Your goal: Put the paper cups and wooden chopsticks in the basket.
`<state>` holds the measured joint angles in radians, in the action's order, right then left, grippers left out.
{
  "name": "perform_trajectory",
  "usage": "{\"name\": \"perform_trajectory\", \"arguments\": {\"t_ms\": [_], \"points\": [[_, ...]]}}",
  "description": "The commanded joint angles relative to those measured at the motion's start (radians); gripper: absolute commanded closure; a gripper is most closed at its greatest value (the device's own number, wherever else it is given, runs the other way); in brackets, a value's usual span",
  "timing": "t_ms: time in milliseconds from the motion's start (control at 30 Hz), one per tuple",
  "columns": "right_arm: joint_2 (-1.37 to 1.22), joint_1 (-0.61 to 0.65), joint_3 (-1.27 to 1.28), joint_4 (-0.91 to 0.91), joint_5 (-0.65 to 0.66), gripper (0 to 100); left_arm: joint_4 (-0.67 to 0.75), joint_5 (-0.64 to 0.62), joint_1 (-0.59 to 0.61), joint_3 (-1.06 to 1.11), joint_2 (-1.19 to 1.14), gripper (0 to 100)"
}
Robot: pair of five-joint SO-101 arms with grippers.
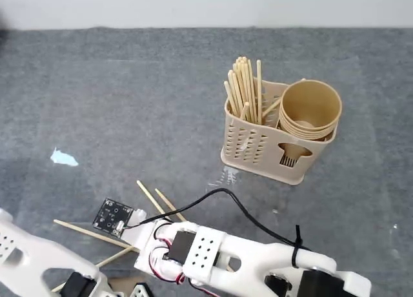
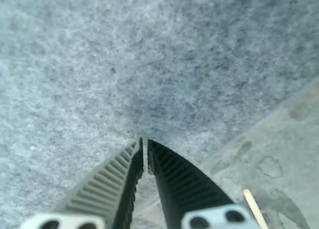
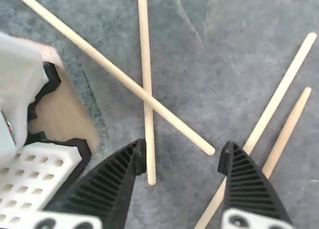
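Both sides of the right gripper [image 3: 183, 154] stand spread over loose chopsticks [image 3: 146, 64] crossed on the grey mat [image 3: 239, 50]; the left gripper [image 2: 145, 145] is pressed together, holding nothing. The step in hand appears to be picking up a stick. Next, close on one and carry it to the basket [image 1: 251, 145], where the cups [image 1: 311, 106] already sit.

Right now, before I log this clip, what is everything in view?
basket: one, beige, slotted, on the mat right of centre
bundled chopsticks: many, pale wood, upright in the basket beside the cups
paper cups: nested stack, tan, in the basket's other compartment
loose chopsticks: at least four, pale wood, flat on the mat by the arms, two crossed
scrap: one, light blue, on the mat
mat: one, grey felt
left gripper: shut, above bare mat
right gripper: open, black fingers, over the loose chopsticks
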<state>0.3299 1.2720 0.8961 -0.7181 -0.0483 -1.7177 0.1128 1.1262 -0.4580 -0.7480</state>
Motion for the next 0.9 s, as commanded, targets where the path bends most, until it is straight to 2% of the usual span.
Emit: {"name": "perform_trajectory", "arguments": {"t_ms": [0, 133, 300, 433, 767, 867], "points": [[-0.016, -0.012, -0.046, 0.018, 0.038, 74.6, -0.011, 0.008, 0.003, -0.027, 0.012, 99], [-0.137, -0.012, -0.118, 0.001, 0.063, 74.6, -0.006, 0.008, -0.003, -0.001, 0.012, 99], [-0.294, -0.015, -0.247, -0.12, 0.068, 74.6, -0.006, 0.008, 0.003, -0.005, 0.012, 99], [-0.297, -0.01, -0.275, -0.174, 0.064, 74.9, -0.006, 0.008, 0.003, -0.005, 0.012, 99], [-0.306, -0.001, -0.229, -0.174, 0.061, 75.2, -0.005, 0.008, 0.003, -0.005, 0.012, 99], [-0.305, -0.001, -0.226, -0.173, 0.061, 79.9, -0.005, 0.008, 0.005, -0.005, 0.012, 99]]}}
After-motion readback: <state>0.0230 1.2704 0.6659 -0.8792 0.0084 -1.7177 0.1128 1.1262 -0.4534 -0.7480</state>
